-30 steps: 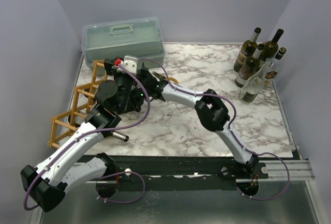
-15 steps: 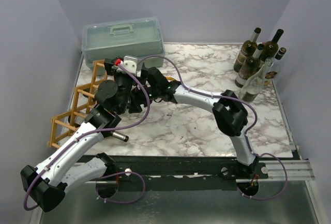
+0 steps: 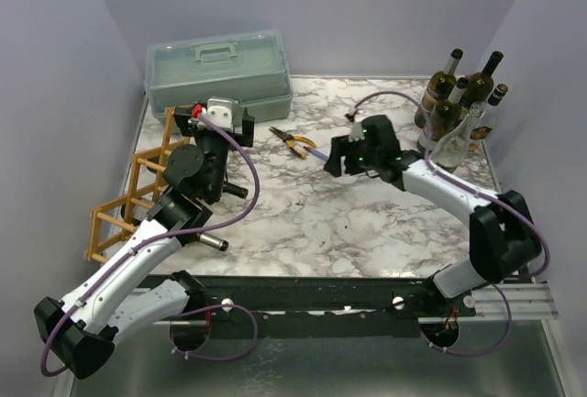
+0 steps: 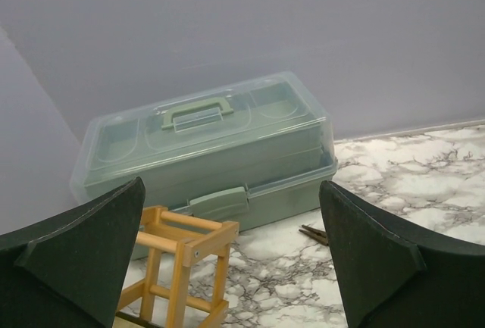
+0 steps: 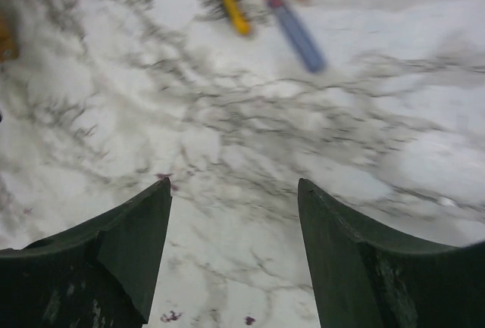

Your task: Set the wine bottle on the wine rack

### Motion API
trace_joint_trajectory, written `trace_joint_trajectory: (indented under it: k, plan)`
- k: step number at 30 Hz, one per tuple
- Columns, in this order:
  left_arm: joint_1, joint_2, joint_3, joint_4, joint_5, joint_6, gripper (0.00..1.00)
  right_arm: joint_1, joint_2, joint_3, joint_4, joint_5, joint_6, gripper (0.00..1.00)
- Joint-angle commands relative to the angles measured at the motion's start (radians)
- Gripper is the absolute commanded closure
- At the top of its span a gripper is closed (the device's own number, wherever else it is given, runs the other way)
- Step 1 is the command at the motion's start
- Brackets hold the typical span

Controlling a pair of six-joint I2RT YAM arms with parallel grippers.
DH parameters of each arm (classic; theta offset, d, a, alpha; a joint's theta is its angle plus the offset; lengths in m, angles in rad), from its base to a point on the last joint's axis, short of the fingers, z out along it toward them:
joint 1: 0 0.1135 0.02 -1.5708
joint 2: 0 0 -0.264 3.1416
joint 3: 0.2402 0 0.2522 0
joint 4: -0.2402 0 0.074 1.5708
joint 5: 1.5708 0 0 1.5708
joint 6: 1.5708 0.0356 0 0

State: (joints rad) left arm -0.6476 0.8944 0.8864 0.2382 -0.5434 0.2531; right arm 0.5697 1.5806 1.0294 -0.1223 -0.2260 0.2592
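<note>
Both tools empty, no bottle fetched yet.
The right tool (image 5: 235,184) gapes wide over the marbled tabletop (image 3: 348,223); the left tool (image 4: 231,192), also wide, sits by the wine rack (image 3: 138,186) at 9 o'clock. The wine bottles (image 3: 454,113) crowd at 2 o'clock: best take the outermost, gripping its body squarely so neighbours stay upright. Lilac walls (image 3: 321,12) close round.

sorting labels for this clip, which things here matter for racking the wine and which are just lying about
For the job: wine rack, wine bottles.
Just lying about: toolbox, pliers, blue pen.
</note>
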Motion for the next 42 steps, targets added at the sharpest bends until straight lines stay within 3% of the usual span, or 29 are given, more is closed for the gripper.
trace_joint_trajectory:
  k: [1,5,11,21,25,28,32,42]
  plan:
    - [0.003,0.013,-0.009,0.015,-0.018,-0.025,0.01,-0.113,-0.216,-0.058,0.022,0.173,0.010,0.27]
    - [0.004,0.021,-0.007,0.006,0.019,-0.038,0.01,-0.201,-0.355,-0.051,0.006,0.311,0.026,0.21]
    - [0.004,0.035,0.004,-0.022,0.054,-0.057,0.01,-0.339,-0.389,0.078,-0.077,0.395,0.066,0.21]
    - [0.003,0.040,0.003,-0.027,0.089,-0.037,0.01,-0.372,-0.410,0.218,-0.149,0.804,0.046,0.15]
    - [0.002,0.043,0.001,-0.027,0.091,-0.033,0.01,-0.378,-0.417,0.235,-0.140,0.796,0.038,0.12]
    - [0.001,0.046,0.004,-0.028,0.095,-0.035,0.01,-0.386,-0.400,0.262,-0.130,0.806,0.017,0.03]
    - [0.000,0.043,0.002,-0.028,0.102,-0.037,0.01,-0.390,-0.307,0.385,-0.170,0.747,-0.013,0.00]
    - [-0.009,0.038,0.000,-0.027,0.106,-0.026,0.01,-0.475,-0.059,0.675,-0.368,0.731,-0.017,0.03]
